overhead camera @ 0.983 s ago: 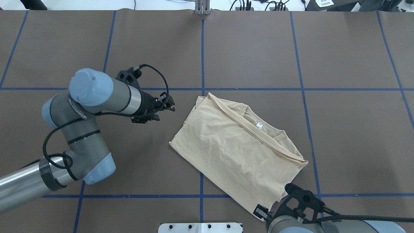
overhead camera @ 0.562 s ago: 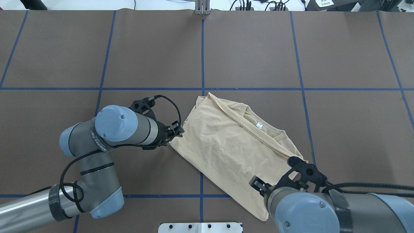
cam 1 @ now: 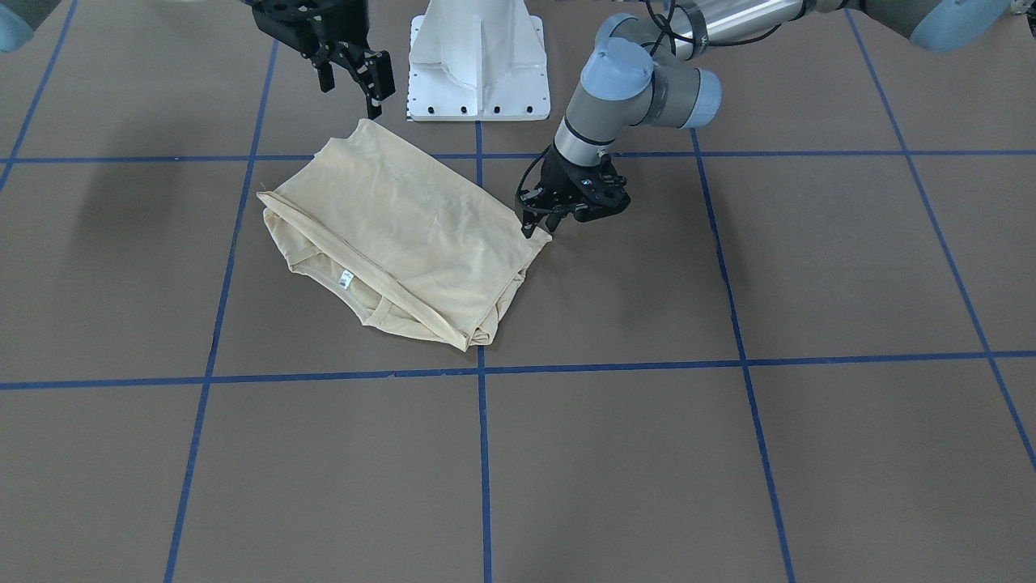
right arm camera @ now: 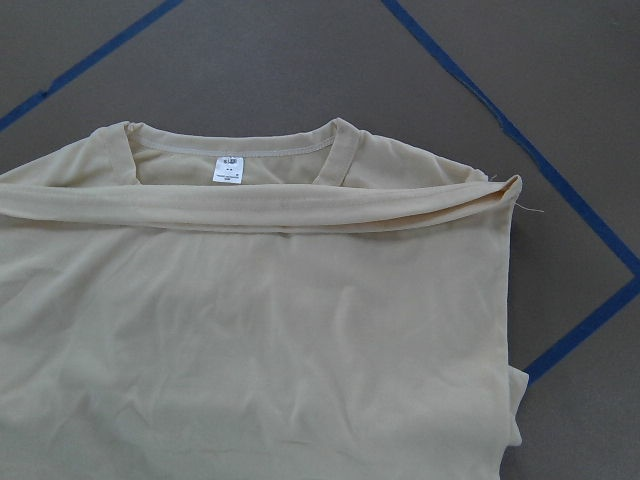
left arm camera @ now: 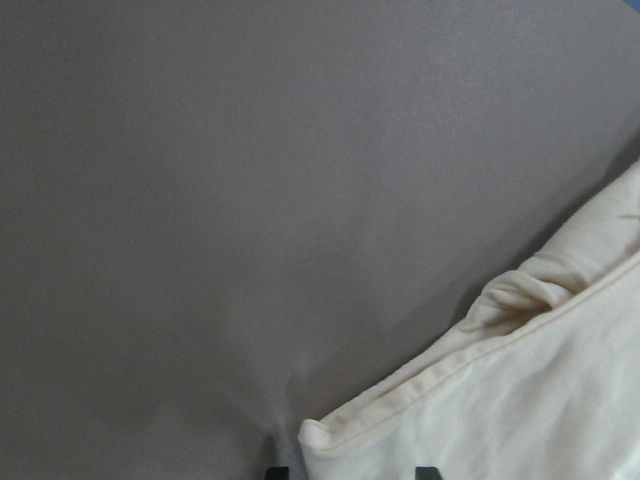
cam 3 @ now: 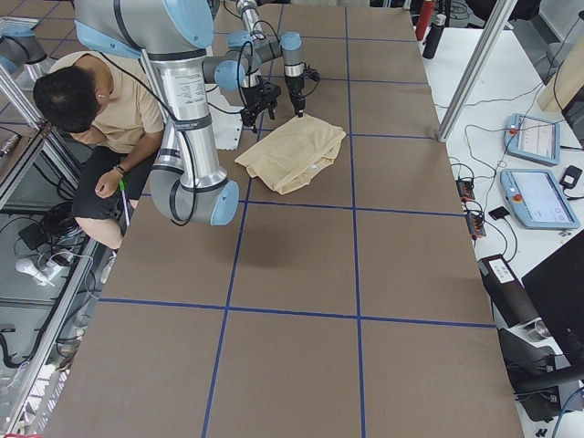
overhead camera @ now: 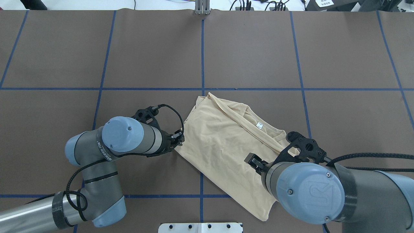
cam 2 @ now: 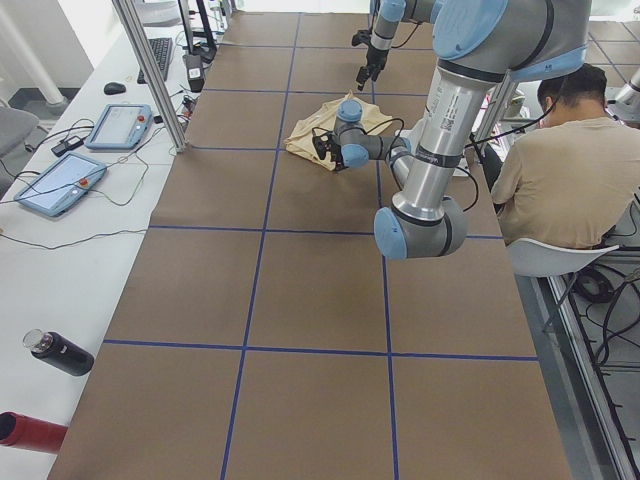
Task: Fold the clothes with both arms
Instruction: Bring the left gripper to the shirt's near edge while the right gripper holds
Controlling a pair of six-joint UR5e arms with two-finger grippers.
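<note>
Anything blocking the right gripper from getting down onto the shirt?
Nothing visible does. The right gripper hangs open over the shirt, only air between; the left gripper sits at the shirt's left corner, clear of it.

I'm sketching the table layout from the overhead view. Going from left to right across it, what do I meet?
In order: left arm → left gripper → T-shirt → right arm.
</note>
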